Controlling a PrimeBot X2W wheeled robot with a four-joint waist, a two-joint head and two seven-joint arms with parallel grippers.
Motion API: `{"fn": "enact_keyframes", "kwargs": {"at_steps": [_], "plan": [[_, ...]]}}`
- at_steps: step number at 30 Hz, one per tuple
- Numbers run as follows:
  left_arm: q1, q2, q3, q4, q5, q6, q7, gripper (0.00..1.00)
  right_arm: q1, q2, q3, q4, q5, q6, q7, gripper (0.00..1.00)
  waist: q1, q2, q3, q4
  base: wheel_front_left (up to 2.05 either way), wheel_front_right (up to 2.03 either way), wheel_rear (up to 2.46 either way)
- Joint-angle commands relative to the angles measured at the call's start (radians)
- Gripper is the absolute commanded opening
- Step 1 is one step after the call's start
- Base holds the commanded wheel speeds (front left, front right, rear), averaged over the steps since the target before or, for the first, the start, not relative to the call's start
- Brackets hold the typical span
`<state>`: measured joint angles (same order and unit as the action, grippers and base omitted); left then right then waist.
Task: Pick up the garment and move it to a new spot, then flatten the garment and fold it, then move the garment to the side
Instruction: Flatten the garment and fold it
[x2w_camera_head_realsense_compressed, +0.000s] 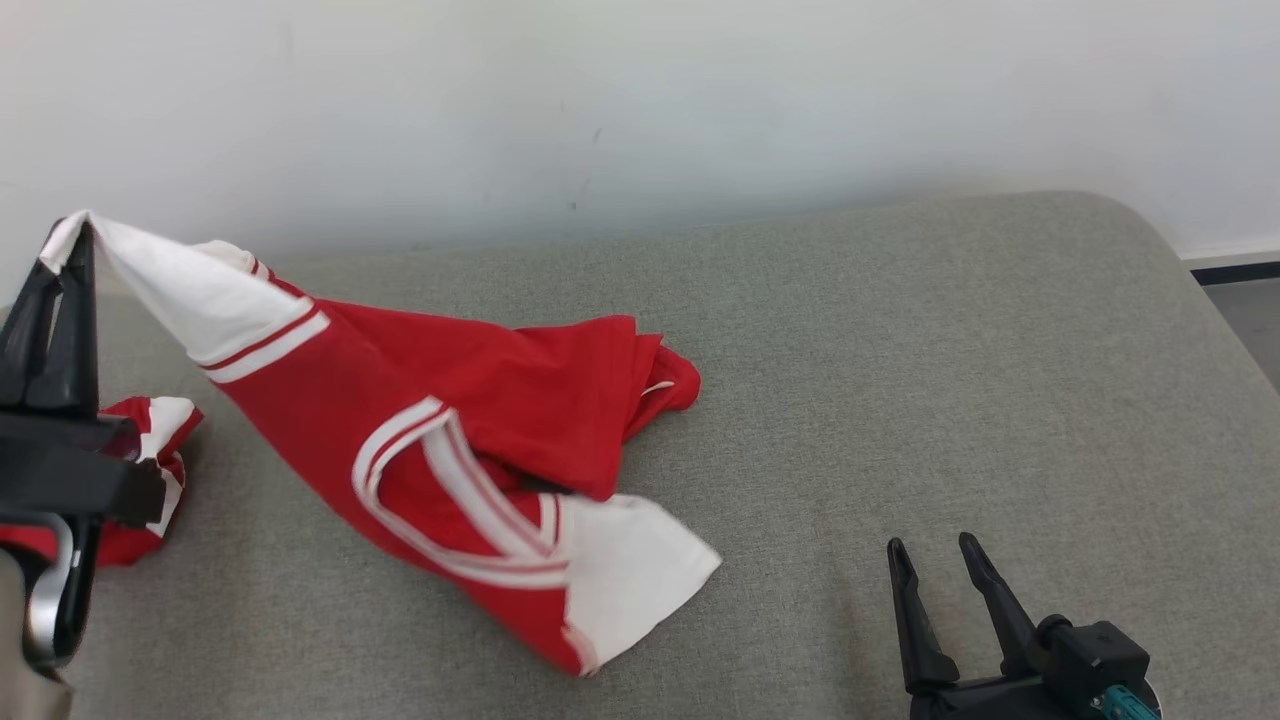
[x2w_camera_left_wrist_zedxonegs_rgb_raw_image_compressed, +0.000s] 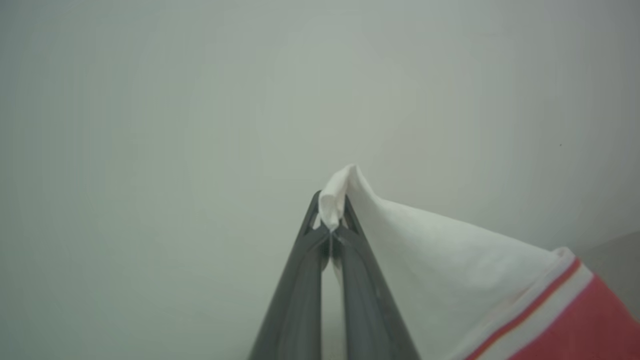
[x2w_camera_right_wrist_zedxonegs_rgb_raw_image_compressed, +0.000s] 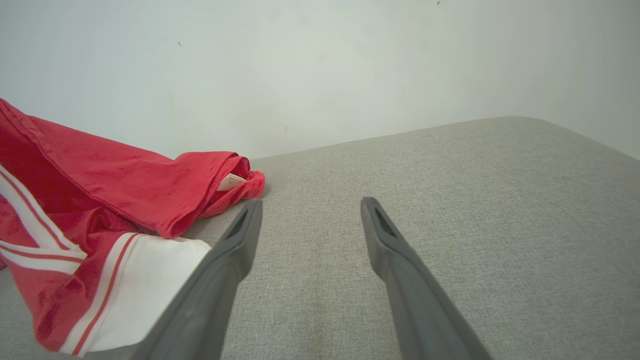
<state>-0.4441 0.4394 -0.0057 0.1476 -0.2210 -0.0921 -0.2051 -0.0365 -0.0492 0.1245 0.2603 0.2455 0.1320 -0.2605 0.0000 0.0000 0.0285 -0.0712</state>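
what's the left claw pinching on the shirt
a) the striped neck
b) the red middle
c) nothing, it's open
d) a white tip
d: the left claw is shut on a white tip of the shirt, holding that end up above the cushion.

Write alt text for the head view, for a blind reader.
The left gripper is shut on the white sleeve of a red and white shirt, holding that end above a grey padded surface. The right gripper is open at the lower right, apart from the shirt.
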Motion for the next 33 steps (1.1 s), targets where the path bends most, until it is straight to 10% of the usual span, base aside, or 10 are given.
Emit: {"fn": "enact_keyframes", "kwargs": {"at_steps": [1, 7, 8, 9, 24, 33], "plan": [[0.033, -0.001, 0.005, -0.01, -0.009, 0.006, 0.012, 0.0, 0.004, -0.002, 0.002, 0.002, 0.007, -0.003, -0.006, 1.0, 0.0, 0.0, 0.002, 0.001, 0.0, 0.0, 0.0], [0.125, -0.033, -0.005, 0.0, -0.035, 0.014, 0.019, 0.16, -0.005, -0.002, 0.008, 0.003, 0.016, -0.003, -0.006, 1.0, 0.0, 0.0, 0.012, -0.003, 0.0, 0.0, 0.0], [0.146, -0.041, -0.005, 0.009, -0.041, 0.018, 0.013, 0.39, -0.007, -0.002, 0.008, 0.004, 0.016, -0.003, -0.006, 1.0, 0.0, 0.0, 0.014, -0.004, 0.0, 0.0, 0.0], [0.167, -0.05, -0.005, 0.02, -0.046, 0.023, 0.01, 1.0, -0.009, -0.002, 0.008, 0.005, 0.016, -0.003, -0.006, 1.0, 0.0, 0.0, 0.015, -0.005, 0.0, 0.0, 0.0], [0.372, -0.151, 0.045, -0.081, -0.031, 0.12, -0.059, 1.0, 0.016, -0.002, -0.023, 0.004, -0.008, -0.003, -0.006, 1.0, 0.0, 0.0, -0.008, 0.034, 0.0, 0.0, 0.0], [0.418, -0.241, -0.041, -0.111, 0.014, 0.07, -0.059, 1.0, 0.003, -0.002, -0.02, 0.005, -0.009, -0.003, -0.006, 1.0, 0.0, 0.0, 0.006, 0.048, 0.0, 0.0, 0.0]]}}
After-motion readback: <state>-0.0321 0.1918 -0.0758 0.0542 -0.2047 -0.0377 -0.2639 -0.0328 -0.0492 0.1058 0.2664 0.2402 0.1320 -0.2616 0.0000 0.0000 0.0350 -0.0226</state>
